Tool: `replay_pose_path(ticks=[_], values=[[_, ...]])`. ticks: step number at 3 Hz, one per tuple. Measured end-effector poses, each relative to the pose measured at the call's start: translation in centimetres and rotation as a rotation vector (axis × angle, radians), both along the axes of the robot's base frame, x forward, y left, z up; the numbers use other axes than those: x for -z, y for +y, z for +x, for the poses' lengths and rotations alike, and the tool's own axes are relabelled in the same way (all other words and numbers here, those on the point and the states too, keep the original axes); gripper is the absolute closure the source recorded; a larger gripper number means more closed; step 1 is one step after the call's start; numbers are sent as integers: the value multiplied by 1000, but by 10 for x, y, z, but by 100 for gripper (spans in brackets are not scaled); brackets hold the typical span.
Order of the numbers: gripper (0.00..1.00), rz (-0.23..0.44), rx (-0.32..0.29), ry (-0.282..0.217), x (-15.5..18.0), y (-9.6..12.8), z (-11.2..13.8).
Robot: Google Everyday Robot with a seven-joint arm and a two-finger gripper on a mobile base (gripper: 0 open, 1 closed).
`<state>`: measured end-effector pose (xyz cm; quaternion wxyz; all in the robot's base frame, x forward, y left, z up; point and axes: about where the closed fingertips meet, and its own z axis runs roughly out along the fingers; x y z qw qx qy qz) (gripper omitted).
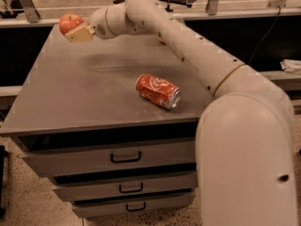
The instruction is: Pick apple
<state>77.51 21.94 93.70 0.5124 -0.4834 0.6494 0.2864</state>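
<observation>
apple [69,21] red-pink | can [158,91] red, white script | end effector [73,28] tan — clasping apple

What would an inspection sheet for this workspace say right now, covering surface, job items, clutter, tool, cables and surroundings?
Surface: grey cabinet top, dull smear near the middle; three drawers below, all shut.
Job's things: apple held at the far left corner, seemingly off the surface.
Clutter: red Coca-Cola can lying on its side, mid-top.
Grippers: tool shut on the apple, arm reaching across the top.
Cables: black cable hanging behind, right.
Surroundings: white crumpled item on the right ledge; speckled floor.
</observation>
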Motion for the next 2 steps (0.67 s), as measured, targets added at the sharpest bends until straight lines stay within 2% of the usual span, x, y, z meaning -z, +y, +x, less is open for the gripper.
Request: replay_pose_path(ticks=[1, 2], values=[[100, 64, -55, -38, -42, -18, -16], [100, 63, -68, -34, -42, -15, -18]])
